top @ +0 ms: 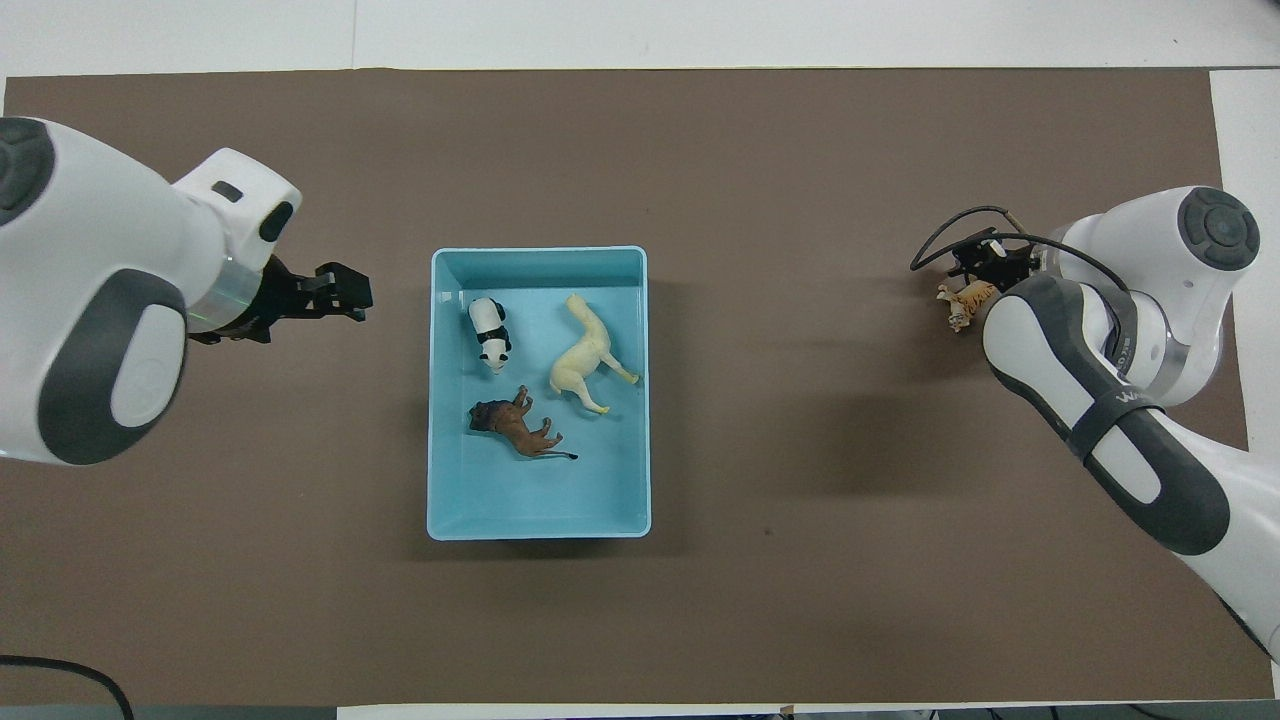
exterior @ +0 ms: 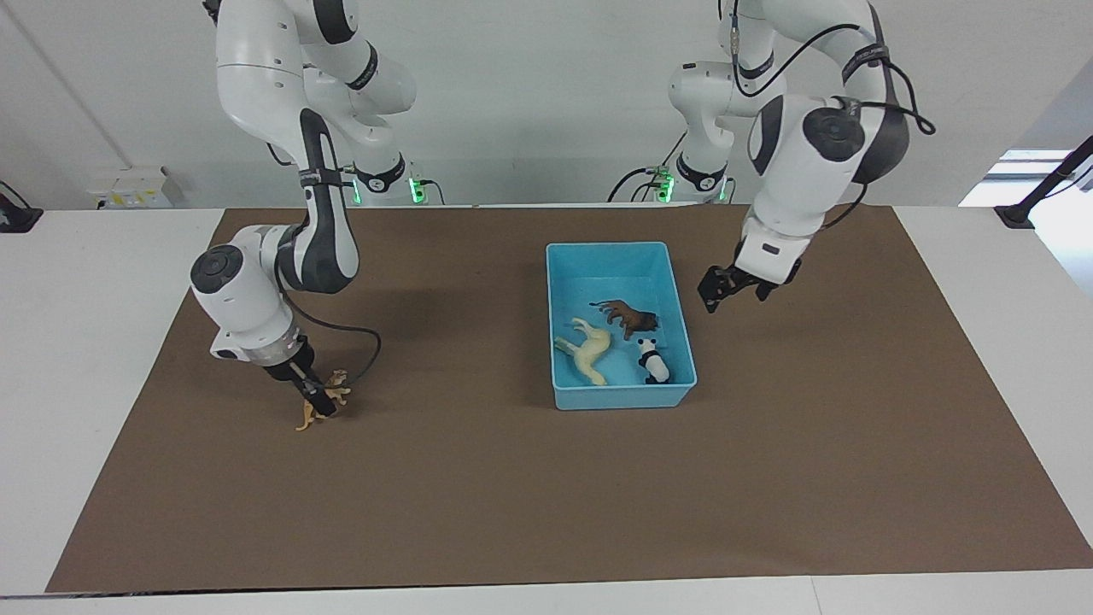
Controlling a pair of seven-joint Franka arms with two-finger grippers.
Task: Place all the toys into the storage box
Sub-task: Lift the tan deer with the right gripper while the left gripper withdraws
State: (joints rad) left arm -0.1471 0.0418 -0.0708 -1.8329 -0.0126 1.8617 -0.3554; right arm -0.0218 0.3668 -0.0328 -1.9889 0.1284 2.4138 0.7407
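The light blue storage box [exterior: 559, 325] [top: 440, 400] stands mid-table. In it lie the cream-white horse [exterior: 589, 350] [top: 585, 355], the black-and-white panda [exterior: 653, 360] [top: 490, 335] and the dark brown animal [exterior: 630, 318] [top: 515, 425]. The orange striped tiger [exterior: 339, 382] [top: 965, 303] is at mat level toward the right arm's end. My right gripper [exterior: 316, 400] [top: 985, 268] is down on it, fingers closing around its body. My left gripper [exterior: 726, 290] [top: 345, 293] hangs open and empty in the air beside the box, toward the left arm's end.
A brown mat [exterior: 512, 495] [top: 800, 150] covers most of the white table. A black cable [exterior: 363, 337] loops from the right arm's wrist just above the mat, close to the tiger.
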